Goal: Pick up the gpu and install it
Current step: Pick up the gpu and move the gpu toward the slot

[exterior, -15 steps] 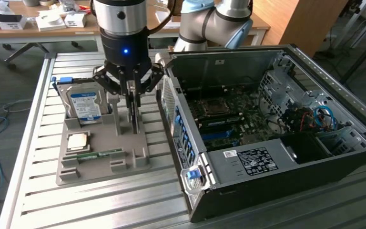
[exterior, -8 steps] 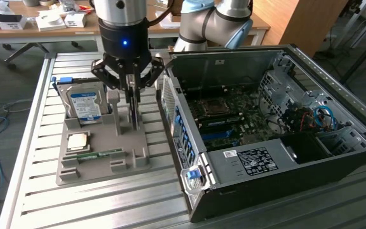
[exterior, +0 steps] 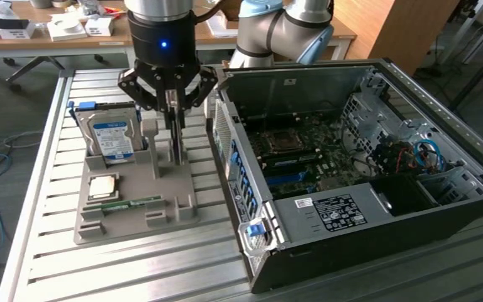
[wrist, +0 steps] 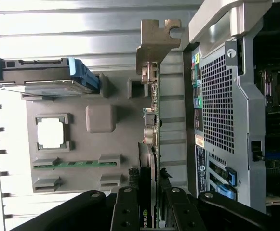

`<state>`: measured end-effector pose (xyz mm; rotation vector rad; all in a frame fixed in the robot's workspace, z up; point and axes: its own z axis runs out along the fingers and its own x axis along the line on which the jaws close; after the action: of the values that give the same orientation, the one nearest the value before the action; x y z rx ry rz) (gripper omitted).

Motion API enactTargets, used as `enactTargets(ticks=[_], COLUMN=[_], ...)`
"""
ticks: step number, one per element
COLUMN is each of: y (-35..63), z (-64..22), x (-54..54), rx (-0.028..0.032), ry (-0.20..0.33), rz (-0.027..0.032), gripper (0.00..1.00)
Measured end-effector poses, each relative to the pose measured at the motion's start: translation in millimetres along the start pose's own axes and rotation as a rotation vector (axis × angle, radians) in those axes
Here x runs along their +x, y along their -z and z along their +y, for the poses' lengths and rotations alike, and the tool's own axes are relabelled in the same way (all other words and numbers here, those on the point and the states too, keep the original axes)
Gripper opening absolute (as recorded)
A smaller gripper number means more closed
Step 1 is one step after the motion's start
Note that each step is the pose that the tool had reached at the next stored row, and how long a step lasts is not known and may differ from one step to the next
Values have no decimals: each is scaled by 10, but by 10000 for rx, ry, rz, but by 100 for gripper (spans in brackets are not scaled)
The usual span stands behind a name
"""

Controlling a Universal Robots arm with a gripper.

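Fingers (wrist: 126,207) of my gripper (wrist: 151,196) were closed on the gpu (wrist: 153,120), pinching its thin edge from both sides. The card stood upright at the grey parts holder (exterior: 131,219), left of centre in the exterior view. The hard drive (exterior: 111,138) was further left and the computer case (exterior: 443,207) lay open on the right.

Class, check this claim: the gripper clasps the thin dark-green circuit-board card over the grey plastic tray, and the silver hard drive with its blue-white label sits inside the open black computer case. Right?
Not quite. The exterior view shows the silver hard drive standing in the grey plastic tray, outside the computer case. The gripper does clasp the dark-green card.
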<state>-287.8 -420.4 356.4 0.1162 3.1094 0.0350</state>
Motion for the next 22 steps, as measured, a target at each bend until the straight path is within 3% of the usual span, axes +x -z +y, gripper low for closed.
enactTargets(ticks=[22], y=[409], z=[9], x=[-12], rx=[0], ry=[0], rz=[0], gripper=[27])
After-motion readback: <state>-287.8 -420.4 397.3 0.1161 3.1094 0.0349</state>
